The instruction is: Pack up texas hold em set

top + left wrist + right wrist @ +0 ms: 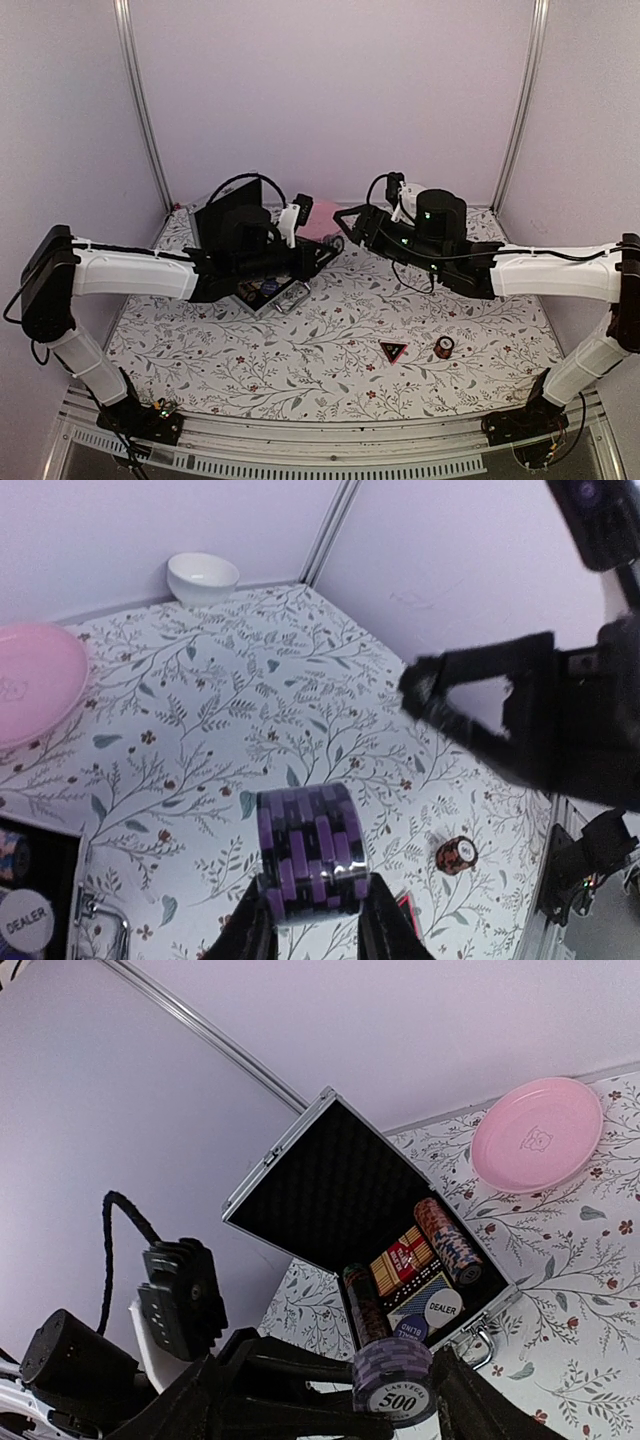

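Already in case (320, 1190): decks (402, 1260), chips (448, 1240) (lid up).

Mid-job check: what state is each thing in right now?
case: open, lid up, partly packed
purple chip stack: gripped in left pincer
right pincer: open, empty
small chip stack: loose on table
triangle: flat on table
pink plate: empty
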### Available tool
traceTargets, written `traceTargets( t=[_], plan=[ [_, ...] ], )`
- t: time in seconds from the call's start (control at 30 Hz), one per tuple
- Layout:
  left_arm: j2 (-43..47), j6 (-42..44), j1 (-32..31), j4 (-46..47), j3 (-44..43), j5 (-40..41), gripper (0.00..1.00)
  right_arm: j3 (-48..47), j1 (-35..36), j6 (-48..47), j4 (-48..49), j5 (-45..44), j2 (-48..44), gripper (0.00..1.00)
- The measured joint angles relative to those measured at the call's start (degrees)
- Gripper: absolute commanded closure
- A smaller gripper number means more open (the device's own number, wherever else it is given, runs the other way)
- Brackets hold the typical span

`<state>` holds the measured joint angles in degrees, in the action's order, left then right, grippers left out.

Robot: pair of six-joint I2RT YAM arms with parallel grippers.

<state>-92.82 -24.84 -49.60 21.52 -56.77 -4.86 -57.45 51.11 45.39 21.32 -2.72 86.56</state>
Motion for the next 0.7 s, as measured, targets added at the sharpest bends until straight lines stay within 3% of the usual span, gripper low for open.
traceTargets(
  t=[0.33, 0.7],
  plan=[
    [1.29, 6.16, 0.02, -16.63, 6.27, 0.87, 1.00, 5.01, -1.49, -1.18, -1.68, -5.16, -5.22, 0.26],
    [-3.08, 14.14, 0.11, -32.52, 4.94, -2.82, 1.00, 7.82, -5.44, -2.58, -4.57, -8.41, -8.20, 0.26]
  ],
)
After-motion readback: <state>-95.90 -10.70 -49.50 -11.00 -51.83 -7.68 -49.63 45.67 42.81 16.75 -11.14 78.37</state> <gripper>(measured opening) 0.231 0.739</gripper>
